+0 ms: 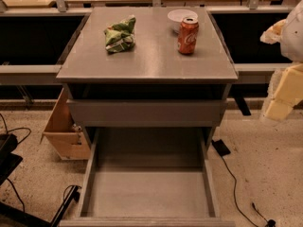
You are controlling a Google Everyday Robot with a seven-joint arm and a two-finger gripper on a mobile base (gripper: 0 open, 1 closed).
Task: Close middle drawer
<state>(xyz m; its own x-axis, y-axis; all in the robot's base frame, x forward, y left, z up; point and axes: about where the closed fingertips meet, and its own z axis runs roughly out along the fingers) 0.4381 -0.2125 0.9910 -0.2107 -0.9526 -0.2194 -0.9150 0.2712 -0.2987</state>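
Observation:
The middle drawer (147, 193) of the grey metal cabinet is pulled far out toward me. Its long grey tray is bare and its front edge (147, 221) lies at the bottom of the view. Above it, the uppermost drawer front (147, 112) sits pushed in under the cabinet top (147, 60). The lowest drawer is hidden beneath the open one. My gripper (284, 96), pale yellow and white, is at the right edge of the view. It is to the right of the cabinet, higher than the cabinet top, and touches nothing.
On the cabinet top are a green chip bag (120, 33), a red soda can (188, 35) and a white bowl (180, 16). A cardboard box (64, 131) leans at the cabinet's left. Black cables (234, 183) run on the floor at the right, and black gear (7, 157) sits at the left.

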